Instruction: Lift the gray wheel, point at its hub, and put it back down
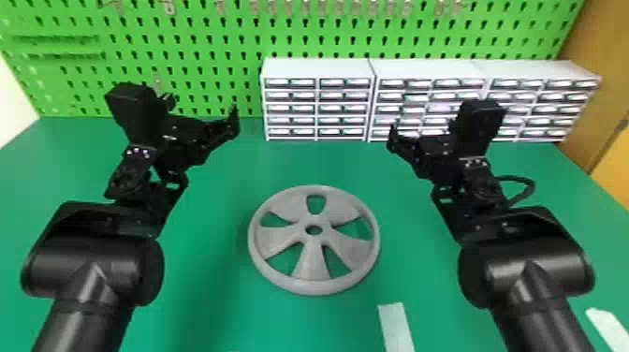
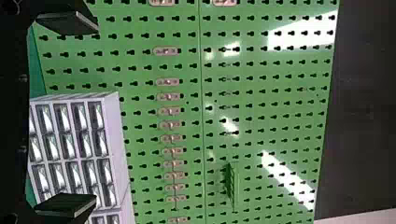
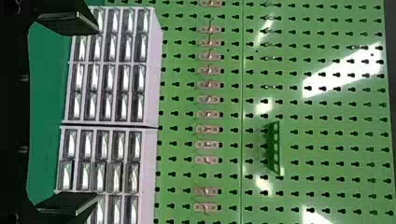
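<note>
One gray wheel (image 1: 311,264), flat on green table (image 1: 220,299)

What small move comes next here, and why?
Probably lower the left hand and the right hand toward opposite sides of the gray wheel. Both hands are raised, open and empty, and the wheel lies flat on the green table between the arms.

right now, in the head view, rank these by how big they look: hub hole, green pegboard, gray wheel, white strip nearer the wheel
1. green pegboard
2. gray wheel
3. white strip, cut off by the bottom edge
4. hub hole
</note>
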Action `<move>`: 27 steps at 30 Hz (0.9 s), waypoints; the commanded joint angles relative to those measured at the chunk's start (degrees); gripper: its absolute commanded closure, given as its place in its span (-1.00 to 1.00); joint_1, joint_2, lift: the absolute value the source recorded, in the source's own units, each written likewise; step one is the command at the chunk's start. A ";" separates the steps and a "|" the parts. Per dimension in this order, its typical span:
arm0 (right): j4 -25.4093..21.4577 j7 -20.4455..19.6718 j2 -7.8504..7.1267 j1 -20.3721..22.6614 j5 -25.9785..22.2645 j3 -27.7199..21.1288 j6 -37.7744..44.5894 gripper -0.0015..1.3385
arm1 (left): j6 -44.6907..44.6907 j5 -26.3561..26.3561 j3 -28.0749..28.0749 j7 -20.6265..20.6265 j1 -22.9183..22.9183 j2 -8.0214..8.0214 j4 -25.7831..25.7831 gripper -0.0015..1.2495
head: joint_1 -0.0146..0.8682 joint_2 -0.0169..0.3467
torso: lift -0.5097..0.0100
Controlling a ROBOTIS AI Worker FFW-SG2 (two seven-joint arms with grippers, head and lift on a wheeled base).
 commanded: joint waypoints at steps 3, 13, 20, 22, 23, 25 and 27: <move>0.00 0.00 -0.24 0.00 0.10 -0.18 0.08 -0.92 | -0.03 0.05 0.07 -0.01 0.25 -0.05 0.00 -0.95 | 0.60 -0.65 | 0.62; 0.00 0.00 -0.51 -0.09 0.10 -0.35 0.34 -0.92 | 0.06 0.05 0.15 -0.01 0.51 -0.23 0.00 -0.95 | 0.60 -0.65 | 0.62; 0.00 0.00 -0.51 0.00 0.19 -0.53 0.34 -0.92 | 0.06 0.05 -0.02 -0.01 0.51 -0.23 0.00 -0.95 | 0.60 -0.65 | 0.62; 0.00 0.00 -0.51 -0.09 0.19 -0.53 0.34 -0.92 | 0.06 0.05 0.07 -0.01 0.51 -0.23 0.00 -0.94 | 0.60 -0.65 | 0.62; 0.00 0.00 -0.51 -0.17 0.19 -0.53 0.34 -0.92 | 0.06 0.05 0.15 -0.01 0.51 -0.23 0.00 -0.94 | 0.60 -0.65 | 0.62; 0.00 0.00 -0.51 -0.17 0.19 -0.44 0.34 -0.92 | 0.06 0.05 0.15 -0.01 0.51 -0.23 0.00 -0.94 | 0.60 -0.65 | 0.62; 0.00 0.00 -0.51 -0.26 0.19 -0.35 0.34 -0.92 | 0.06 0.05 0.15 -0.01 0.51 -0.23 0.00 -0.94 | 0.60 -0.65 | 0.62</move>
